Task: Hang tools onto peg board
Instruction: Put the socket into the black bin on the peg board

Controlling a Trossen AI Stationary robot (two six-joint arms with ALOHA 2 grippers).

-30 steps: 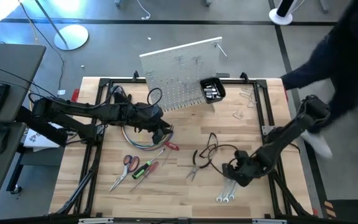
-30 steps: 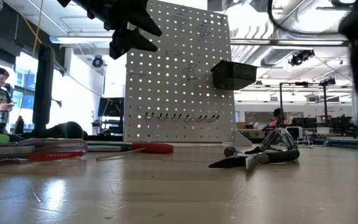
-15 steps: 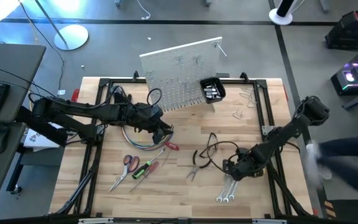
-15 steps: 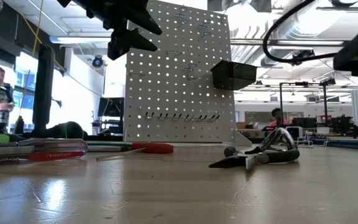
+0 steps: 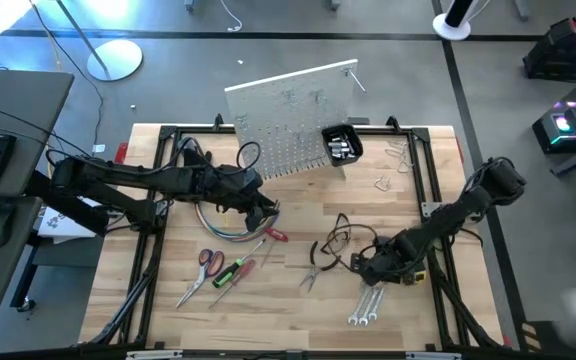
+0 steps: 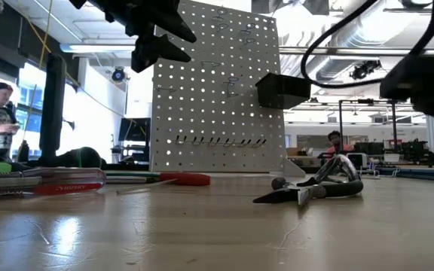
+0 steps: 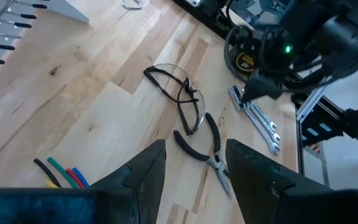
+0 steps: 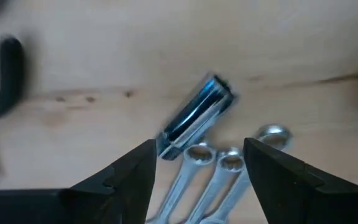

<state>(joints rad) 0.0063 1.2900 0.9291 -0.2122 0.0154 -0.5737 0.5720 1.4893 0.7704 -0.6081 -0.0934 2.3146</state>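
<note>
The white peg board [image 5: 290, 112] stands upright at the table's far edge, with a black bin [image 5: 343, 145] fixed to it. Flat on the wood lie silver wrenches [image 5: 367, 306] [image 8: 211, 169], black-handled pliers [image 5: 313, 268] [image 6: 311, 190], red-handled scissors [image 5: 208, 262], and green and red screwdrivers [image 5: 232, 272]. My right gripper [image 5: 365, 268] [image 8: 197, 149] hangs open, pointing down, just above the wrenches' ring ends and a shiny metal cylinder [image 8: 194, 118]. My left gripper [image 5: 268, 212] [image 7: 196, 149] is open and empty, raised in front of the board.
Clear safety glasses [image 5: 343, 235] lie between the pliers and the right gripper. A curved bundle of coloured cables [image 5: 218, 225] lies under the left arm, with a red-handled screwdriver [image 5: 274, 235] beside it. A black frame [image 5: 158, 200] borders the table. Loose metal clips [image 5: 386, 182] lie far right.
My right gripper has moved a little down, and now stands over the wrenches' ends near the pliers, its wrist rolling slightly. The person at the table's right side has gone from the high view.
</note>
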